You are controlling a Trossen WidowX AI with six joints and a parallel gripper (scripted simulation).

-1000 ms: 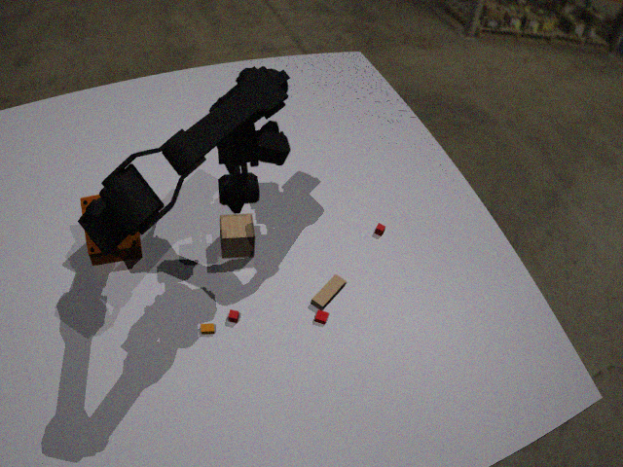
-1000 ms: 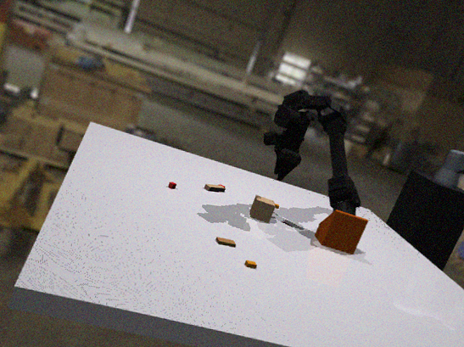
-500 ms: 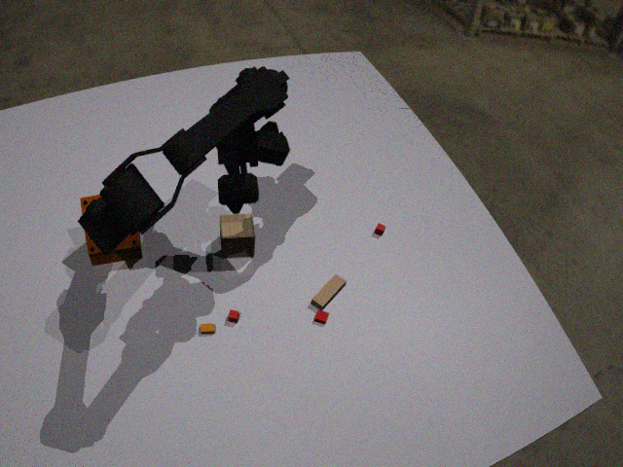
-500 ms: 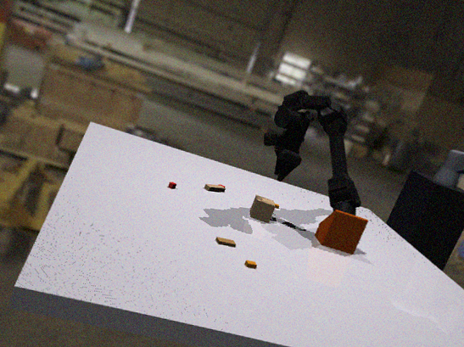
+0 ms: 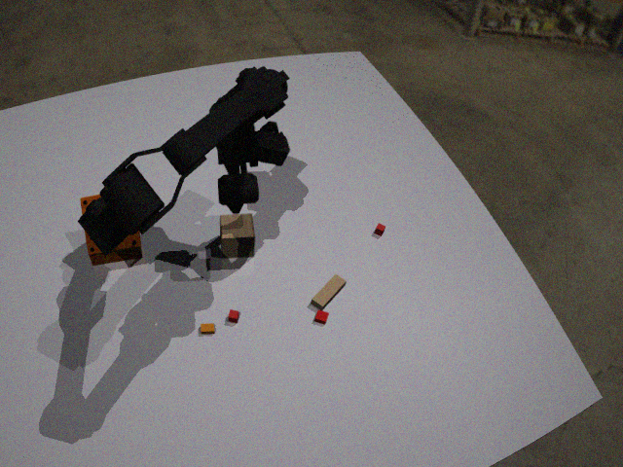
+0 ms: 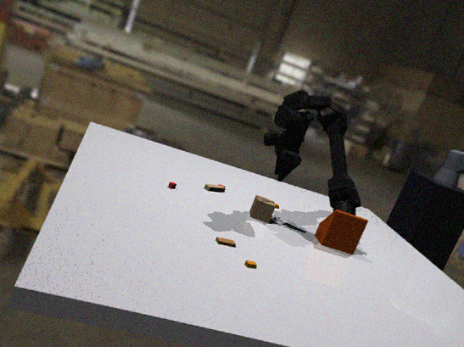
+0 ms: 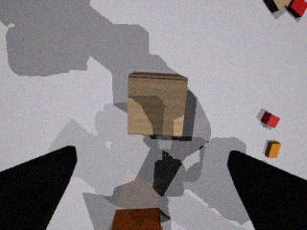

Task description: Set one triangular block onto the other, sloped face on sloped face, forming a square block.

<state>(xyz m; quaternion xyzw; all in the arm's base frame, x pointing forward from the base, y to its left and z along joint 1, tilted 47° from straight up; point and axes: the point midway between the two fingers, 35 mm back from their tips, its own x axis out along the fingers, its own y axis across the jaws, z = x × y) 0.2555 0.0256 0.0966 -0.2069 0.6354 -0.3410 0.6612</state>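
Orange base (image 5: 108,246) at left, arm reaching right from it. Gripper (image 5: 236,203) hangs well above the table (image 5: 402,351), jaws spread wide, nothing held. Below it the wooden block (image 5: 237,234) sits as one square block on the table, top looks level, touching nothing else. Further right: plank (image 5: 328,291), small red cubes (image 5: 321,316).
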